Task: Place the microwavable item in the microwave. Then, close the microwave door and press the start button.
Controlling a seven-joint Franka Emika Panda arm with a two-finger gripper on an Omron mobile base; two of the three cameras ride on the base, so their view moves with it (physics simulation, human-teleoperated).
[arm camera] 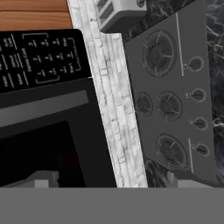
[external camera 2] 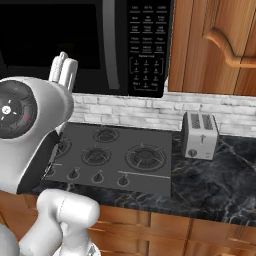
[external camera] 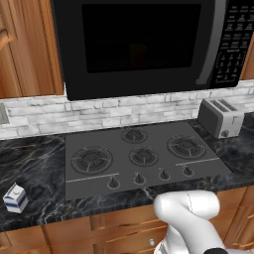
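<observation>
The black microwave [external camera: 144, 44] hangs above the stove, and its door [external camera: 134, 39] looks shut flat against it. The curved grey handle [external camera: 211, 44] runs down beside the keypad [external camera: 233, 39]. The right base view also has the handle [external camera 2: 112, 45] and the keypad [external camera 2: 147, 45]. In the rolled hand view the keypad [arm camera: 39, 59] and the dark door window [arm camera: 39, 153] lie at the left. My gripper [arm camera: 114, 181] is open, its two fingertips far apart with nothing between them, some way in front of the door. The microwavable item is hidden.
A grey gas stove [external camera: 141, 154] with several burners and knobs sits in the dark marble counter [external camera: 34, 163]. A silver toaster [external camera: 221, 117] stands at the right, also in the right base view [external camera 2: 200, 135]. A white-and-blue milk carton [external camera: 16, 197] lies at the counter's front left.
</observation>
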